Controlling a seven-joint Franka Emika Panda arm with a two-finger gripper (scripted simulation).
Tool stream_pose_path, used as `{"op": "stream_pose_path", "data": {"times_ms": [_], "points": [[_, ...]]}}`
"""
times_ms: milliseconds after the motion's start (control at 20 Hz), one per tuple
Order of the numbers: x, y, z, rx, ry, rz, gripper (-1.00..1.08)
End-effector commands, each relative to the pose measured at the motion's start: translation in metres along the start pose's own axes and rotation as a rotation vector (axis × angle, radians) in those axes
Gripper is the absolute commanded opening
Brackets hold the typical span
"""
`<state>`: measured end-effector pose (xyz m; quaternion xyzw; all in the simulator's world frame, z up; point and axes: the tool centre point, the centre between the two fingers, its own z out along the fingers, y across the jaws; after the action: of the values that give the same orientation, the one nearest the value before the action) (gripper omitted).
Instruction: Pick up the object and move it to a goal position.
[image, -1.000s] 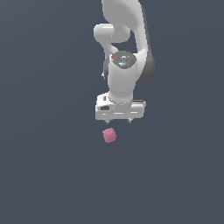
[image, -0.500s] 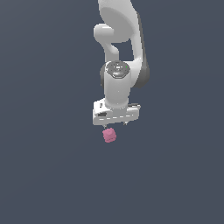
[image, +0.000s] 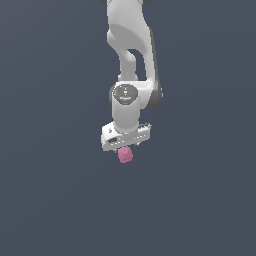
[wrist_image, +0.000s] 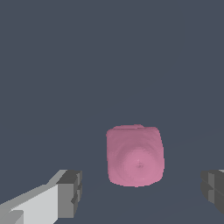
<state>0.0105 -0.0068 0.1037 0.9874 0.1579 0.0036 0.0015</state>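
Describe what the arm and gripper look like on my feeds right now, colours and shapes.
The arm is glossy white with rounded, tubular links, dark grey along one side, and a round silvery-grey cap on the wrist joint. The gripper has a wide, boxy white body. In the wrist view its fingers are white and blocky with dark grey squared pads. No cables show.

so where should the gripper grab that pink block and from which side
Probably straight down from above, closing on two opposite side faces around the middle of the pink block. In the wrist view it sits between the open gripper fingers, with a gap on each side. It is far narrower than the opening, and its rounded, bumpy edges favour the flatter mid-faces.
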Motion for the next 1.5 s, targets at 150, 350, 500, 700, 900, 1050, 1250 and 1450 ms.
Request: {"op": "stream_pose_path", "data": {"times_ms": [150,350,500,700,900,1050,1250,1450], "points": [[-0.003,0.005,0.012,0.003,-0.005,-0.045,1.0],[-0.004,0.007,0.014,0.004,-0.007,-0.054,1.0],[-0.004,0.006,0.015,0.004,-0.007,-0.05,1.0],[-0.004,0.006,0.027,0.004,-0.007,-0.051,1.0],[-0.005,0.006,0.049,0.004,-0.007,-0.053,1.0],[-0.005,0.006,0.06,0.004,-0.007,-0.054,1.0],[-0.004,0.006,0.064,0.004,-0.007,-0.054,1.0],[-0.004,0.006,0.064,0.004,-0.007,-0.054,-1.0]]}}
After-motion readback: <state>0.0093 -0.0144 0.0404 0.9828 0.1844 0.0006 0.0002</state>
